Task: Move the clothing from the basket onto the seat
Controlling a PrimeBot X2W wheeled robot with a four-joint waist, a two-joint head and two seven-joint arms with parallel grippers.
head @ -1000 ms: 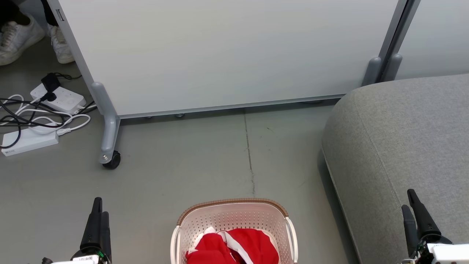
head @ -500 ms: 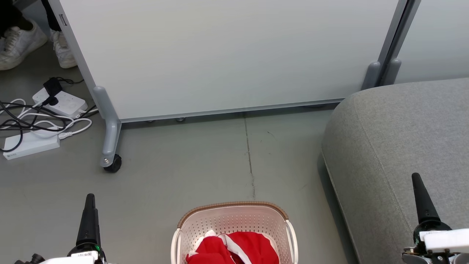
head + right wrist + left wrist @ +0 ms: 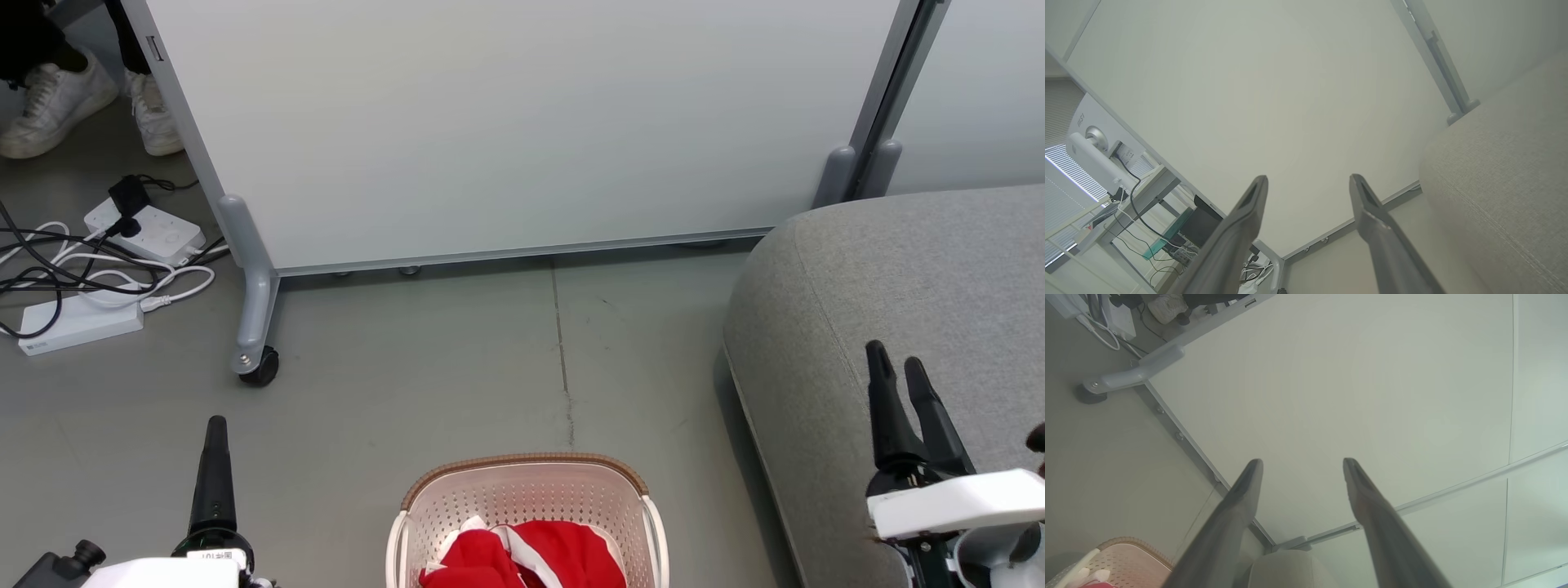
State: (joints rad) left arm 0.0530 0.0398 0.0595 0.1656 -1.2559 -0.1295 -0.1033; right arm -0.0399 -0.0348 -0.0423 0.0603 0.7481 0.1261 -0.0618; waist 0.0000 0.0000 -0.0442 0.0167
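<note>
The cream basket (image 3: pixel 529 472) with a brown rim stands on the floor at the bottom centre of the head view. The red clothing (image 3: pixel 531 559) with white trim lies bunched inside it. To the right is the grey seat (image 3: pixel 898 269). My right gripper (image 3: pixel 893 356) hovers open and empty over the seat's near left part, both fingers pointing away from me. Left of the basket, above bare floor, my left gripper (image 3: pixel 216 425) shows edge on. The wrist views show both the left gripper (image 3: pixel 1302 461) and the right gripper (image 3: pixel 1308 177) spread wide with nothing between the fingers.
A white partition panel (image 3: pixel 506 122) on a grey castor leg (image 3: pixel 258 327) stands across the back. Power strips and tangled cables (image 3: pixel 98 261) lie on the floor at far left. A person's white shoes (image 3: pixel 57 106) are behind them. Bare grey floor separates basket and panel.
My right gripper has moved forward over the seat and turned, so both fingers show. The head camera has shifted slightly. Left gripper, basket and clothing have barely moved.
</note>
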